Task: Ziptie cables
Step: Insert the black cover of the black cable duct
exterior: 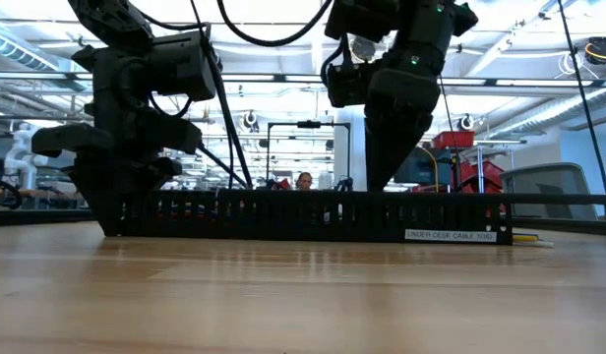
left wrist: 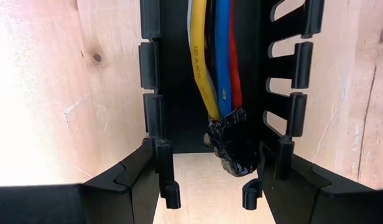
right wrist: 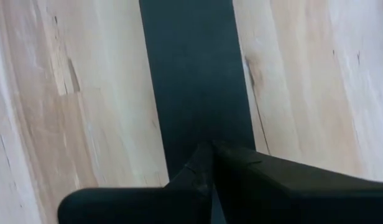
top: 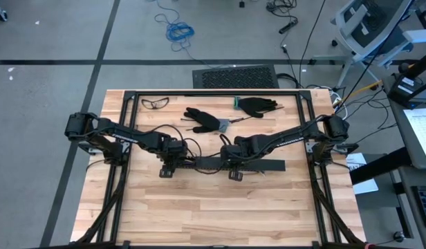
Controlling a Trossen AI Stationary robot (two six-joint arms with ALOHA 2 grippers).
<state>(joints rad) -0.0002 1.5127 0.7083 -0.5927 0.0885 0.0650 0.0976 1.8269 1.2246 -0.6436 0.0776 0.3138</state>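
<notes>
I am reading one white label on the black slotted strip: "UNDER DESK CABLE", remainder illegible.

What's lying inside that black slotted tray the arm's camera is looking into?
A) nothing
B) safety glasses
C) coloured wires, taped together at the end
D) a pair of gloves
C: the left wrist view shows yellow, blue and red wires in the black slotted tray, their end wrapped in black tape.
</notes>
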